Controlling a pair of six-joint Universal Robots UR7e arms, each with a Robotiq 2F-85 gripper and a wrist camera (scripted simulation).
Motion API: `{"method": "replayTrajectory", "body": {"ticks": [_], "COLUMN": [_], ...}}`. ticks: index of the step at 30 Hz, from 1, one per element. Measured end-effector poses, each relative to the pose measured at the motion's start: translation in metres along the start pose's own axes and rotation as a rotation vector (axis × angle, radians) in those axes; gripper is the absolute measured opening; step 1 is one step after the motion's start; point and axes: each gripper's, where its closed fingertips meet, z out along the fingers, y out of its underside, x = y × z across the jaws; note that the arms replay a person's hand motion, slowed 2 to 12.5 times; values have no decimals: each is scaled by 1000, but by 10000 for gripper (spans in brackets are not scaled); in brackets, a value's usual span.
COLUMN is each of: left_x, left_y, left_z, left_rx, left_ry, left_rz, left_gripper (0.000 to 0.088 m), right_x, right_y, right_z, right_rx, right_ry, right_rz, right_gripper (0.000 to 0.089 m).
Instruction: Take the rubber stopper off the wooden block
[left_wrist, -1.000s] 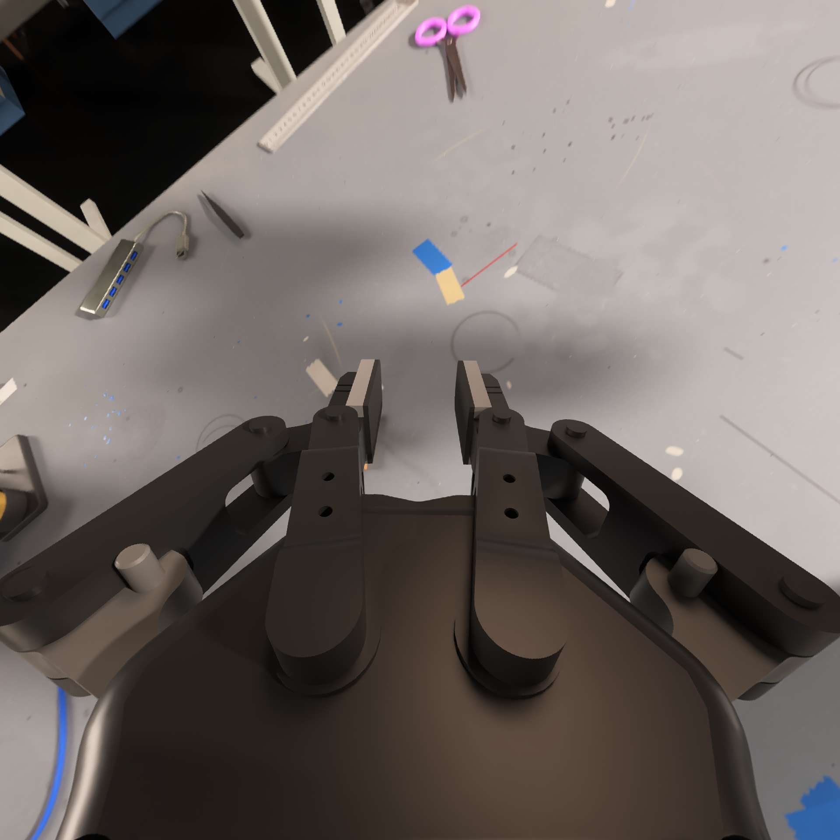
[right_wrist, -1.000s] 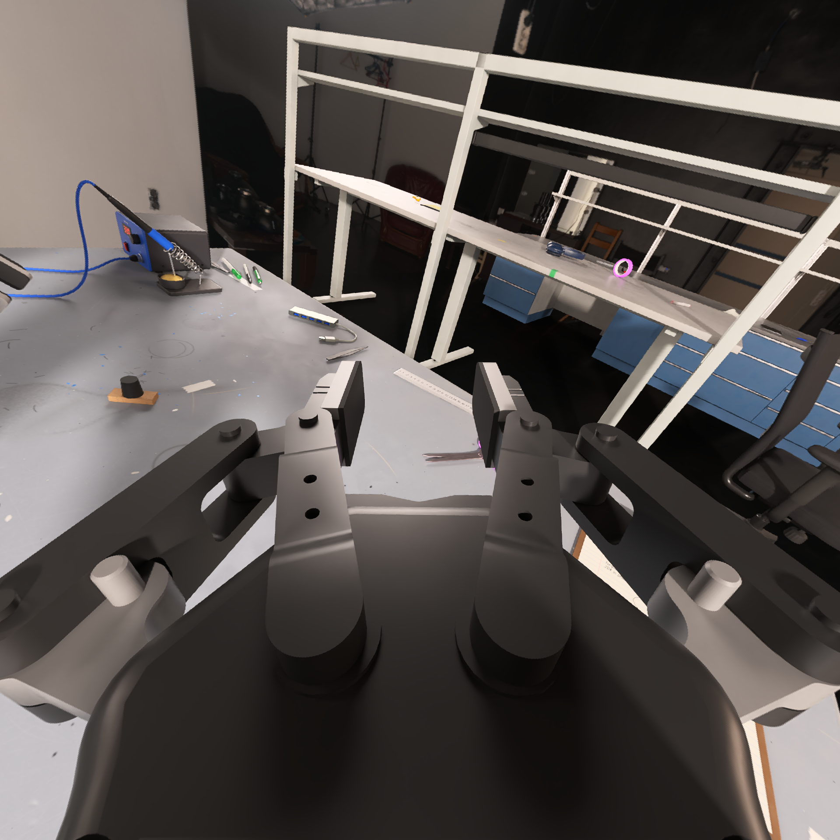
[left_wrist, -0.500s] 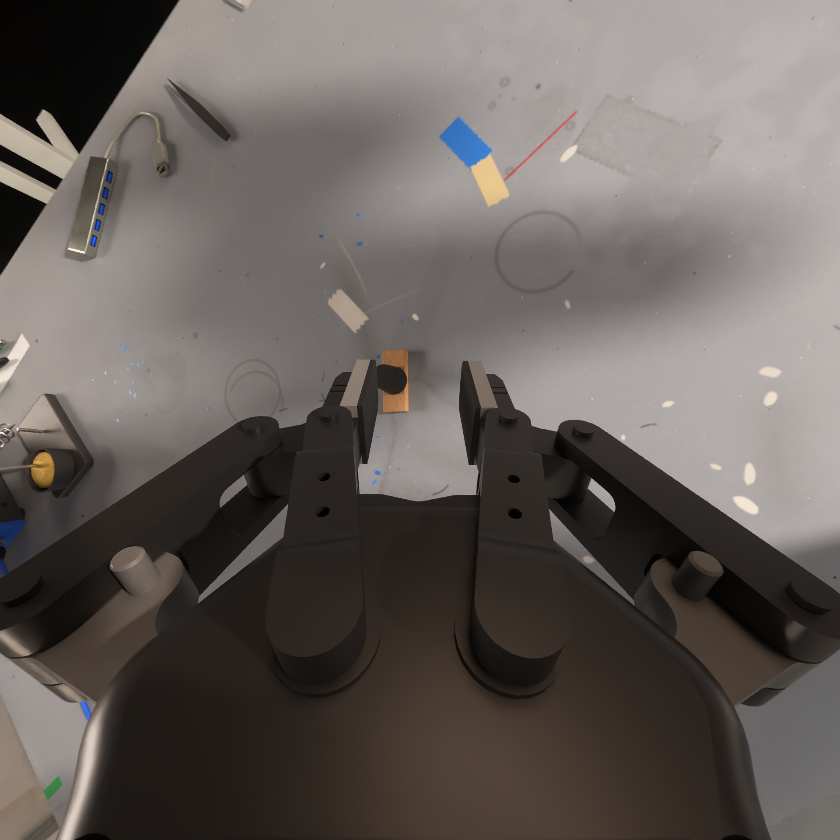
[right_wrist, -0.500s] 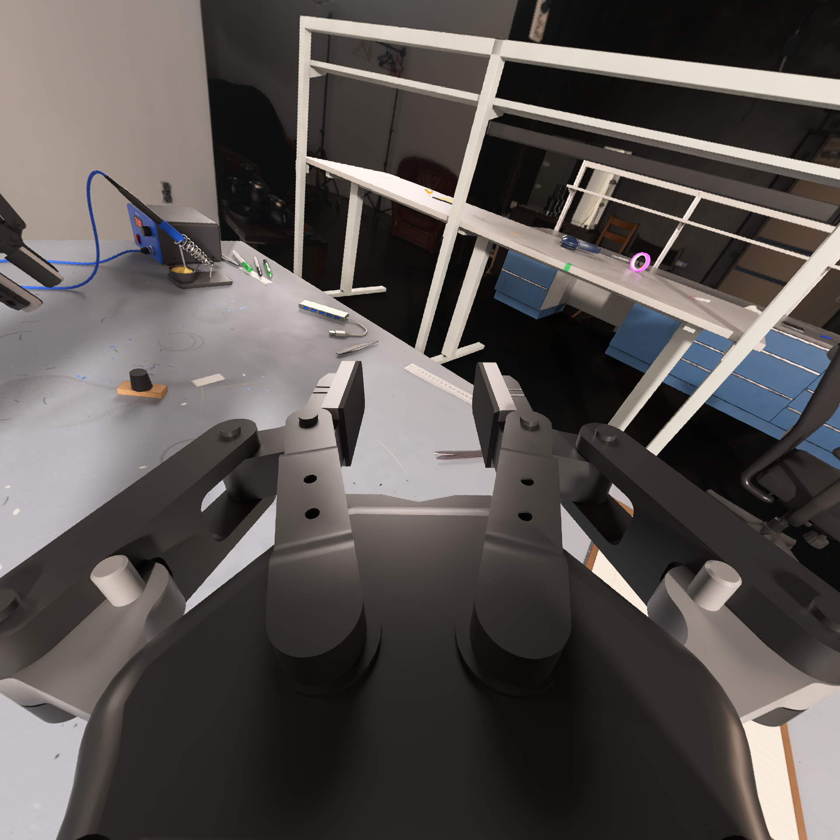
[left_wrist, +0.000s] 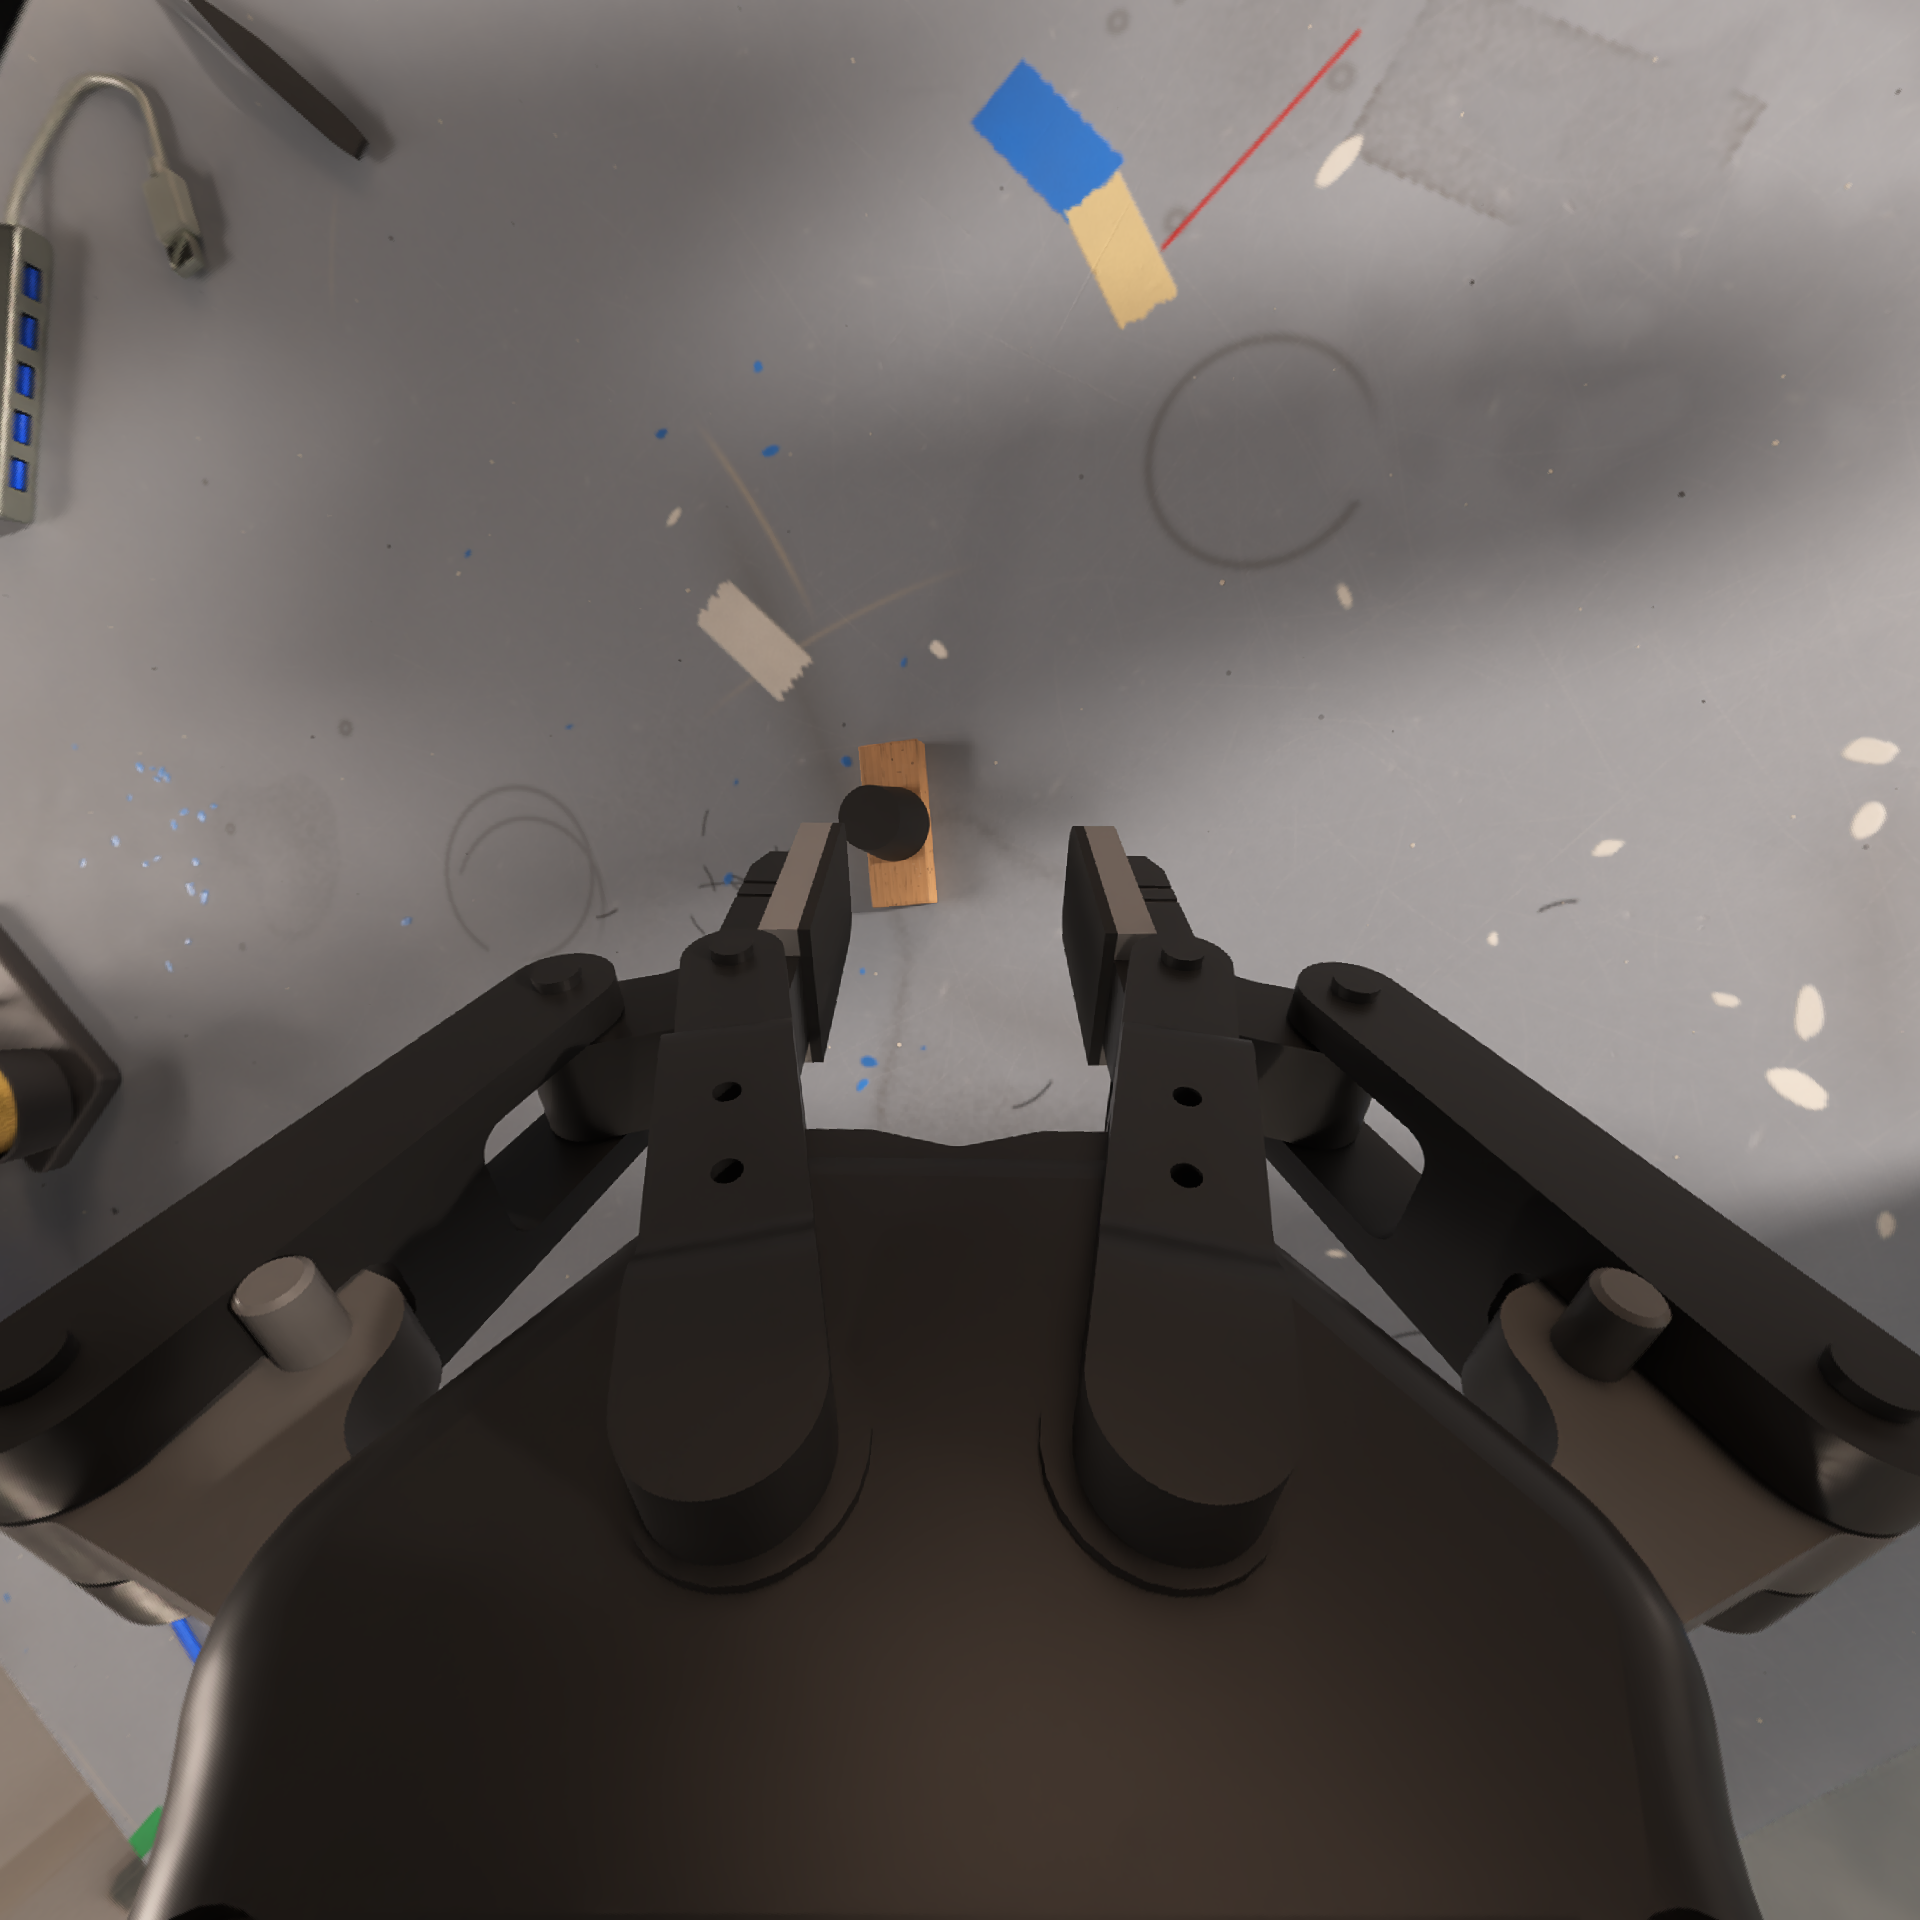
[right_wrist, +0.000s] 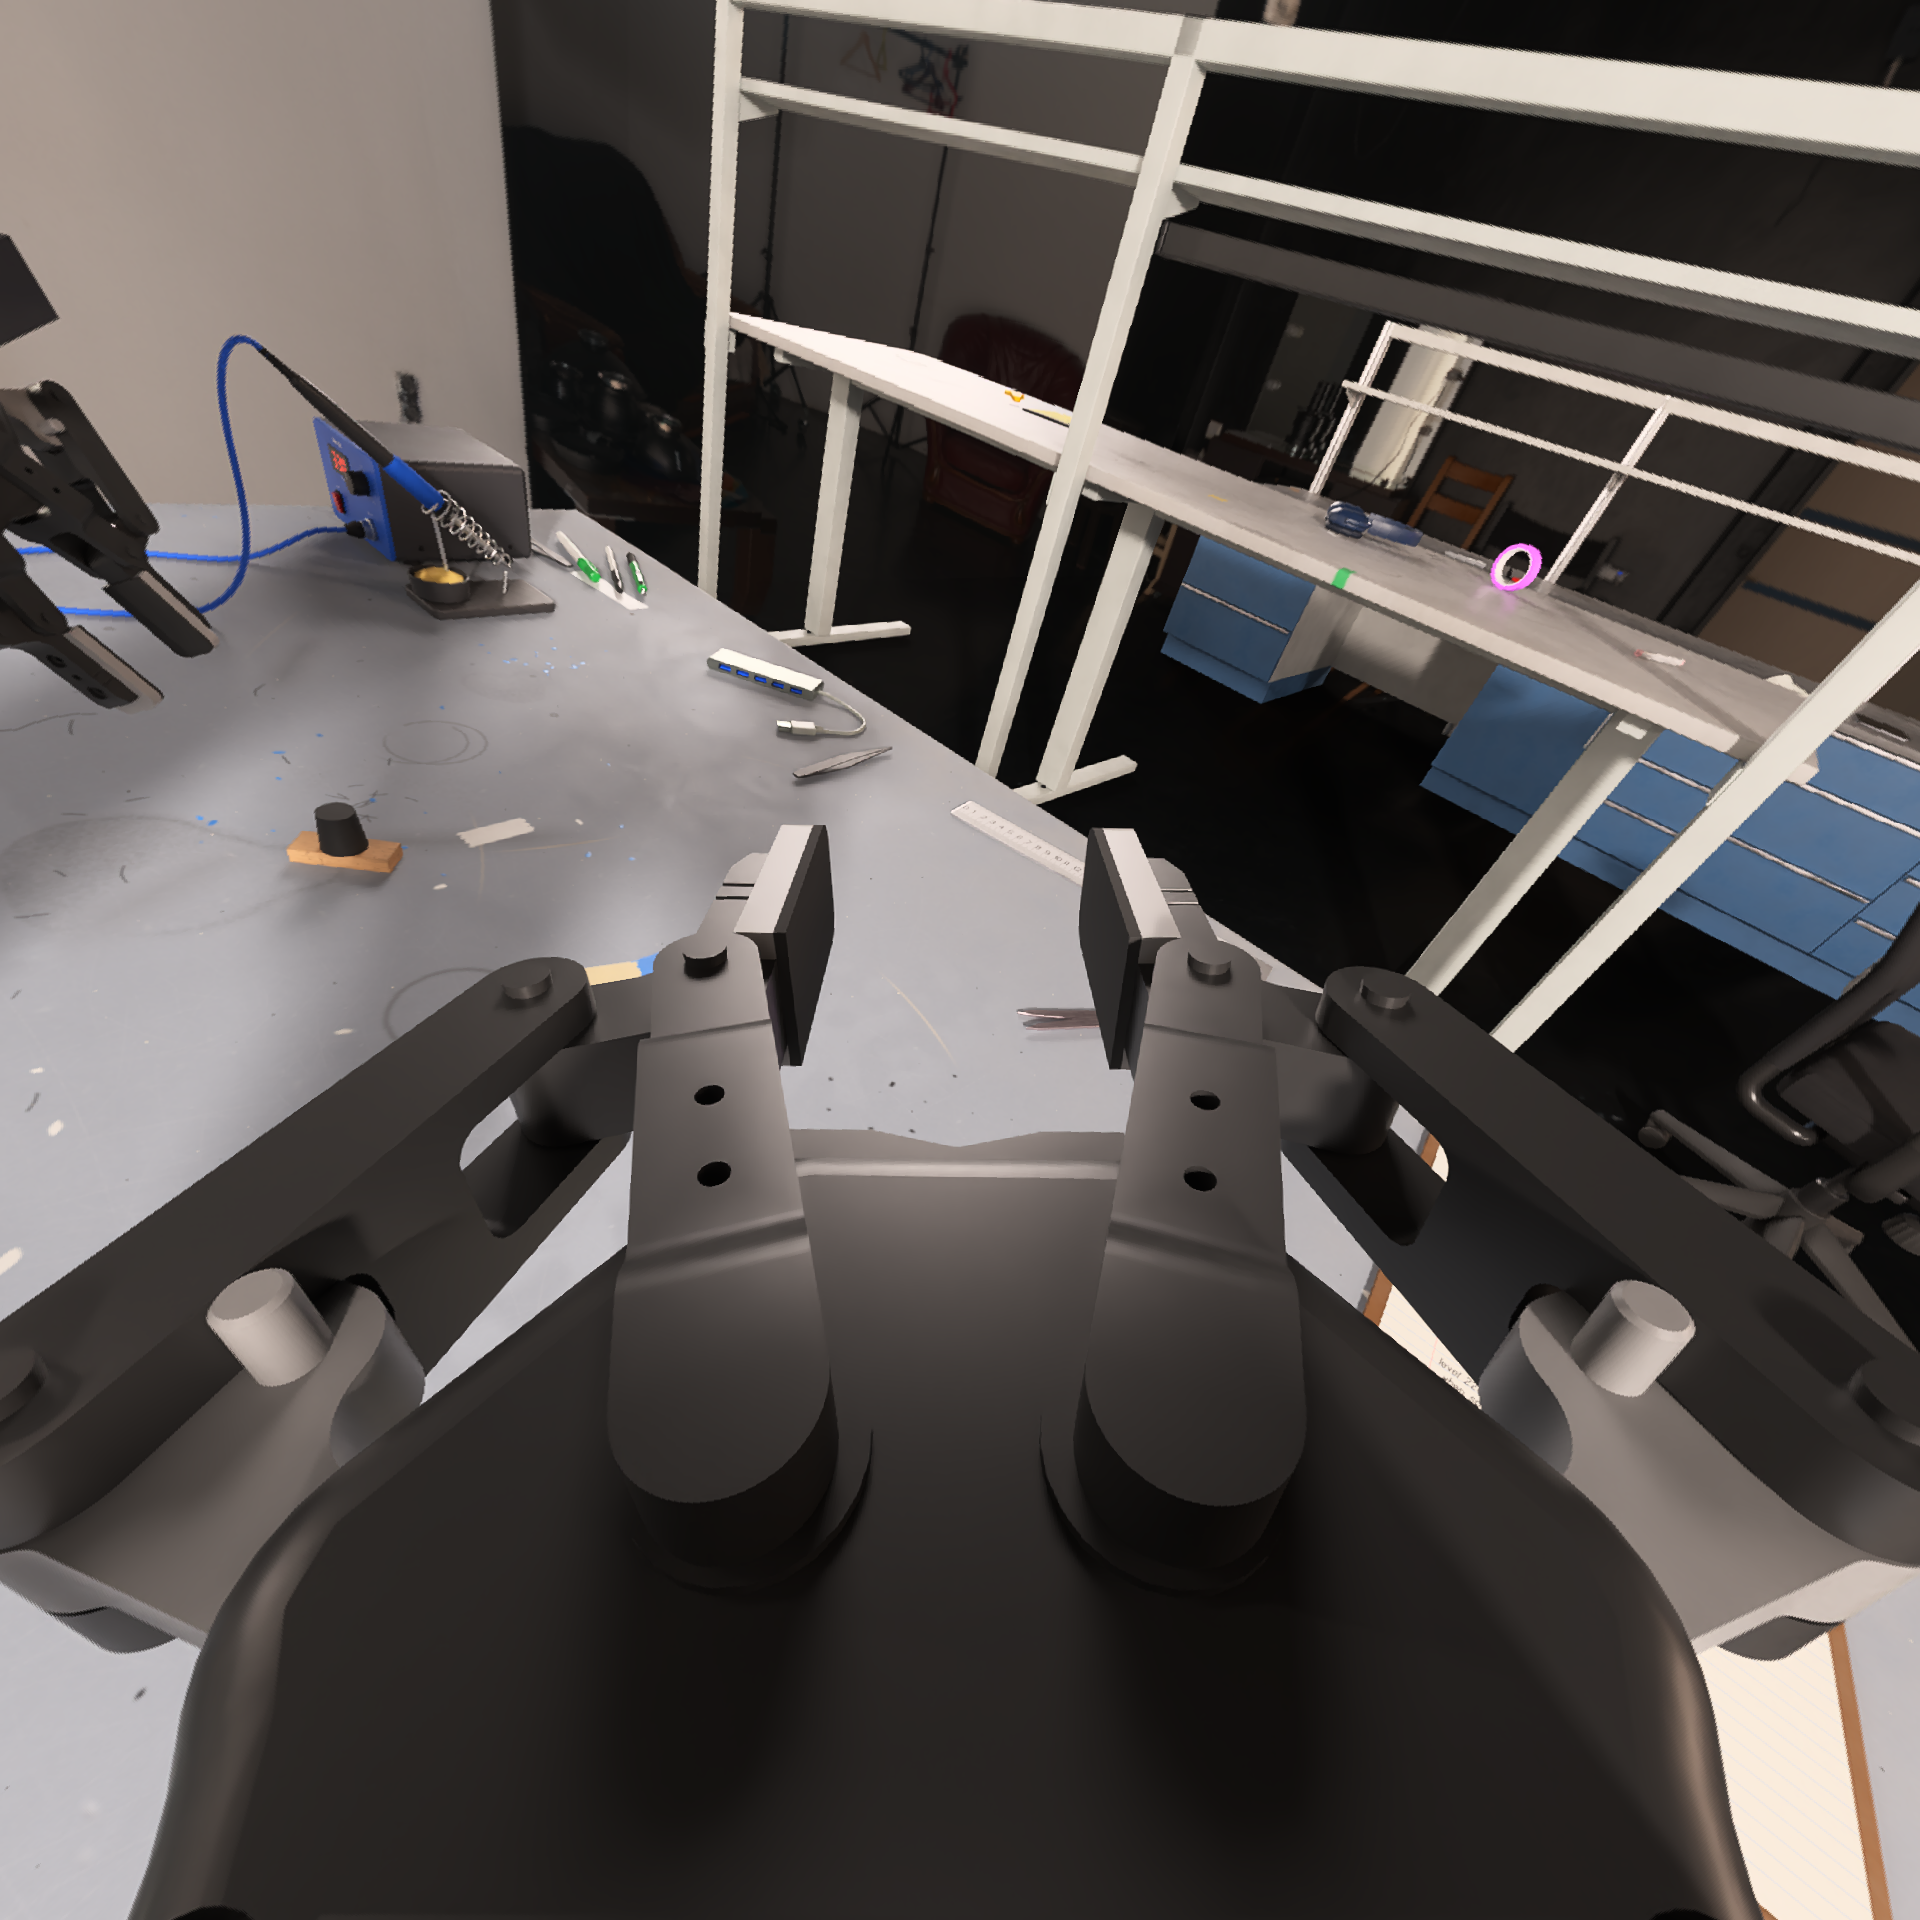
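Left gripper (left_wrist: 951, 904) spread above wooden block (left_wrist: 900, 831); rubber stopper (left_wrist: 883, 821) likely light, grippy; pinch its sides.

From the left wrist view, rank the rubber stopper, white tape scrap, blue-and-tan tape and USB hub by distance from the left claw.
1. Rubber stopper, by the left claw's left fingertip.
2. White tape scrap, ahead-left.
3. Blue-and-tan tape, far ahead.
4. USB hub, far left edge.
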Motion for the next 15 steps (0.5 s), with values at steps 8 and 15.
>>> {"method": "replayTrajectory", "body": {"ticks": [8, 15], "left_x": [-4, -9], "left_y": [4, 7], "left_z": [16, 30], "left_rx": [-20, -30], "left_ry": [61, 101], "left_rz": [0, -3], "left_gripper": [430, 498], "right_x": [-2, -2], "right_y": [9, 17], "right_z": [5, 9], "right_rx": [-34, -70], "right_ry": [-14, -12], "right_rz": [-11, -24], "right_gripper": [435, 435]}}
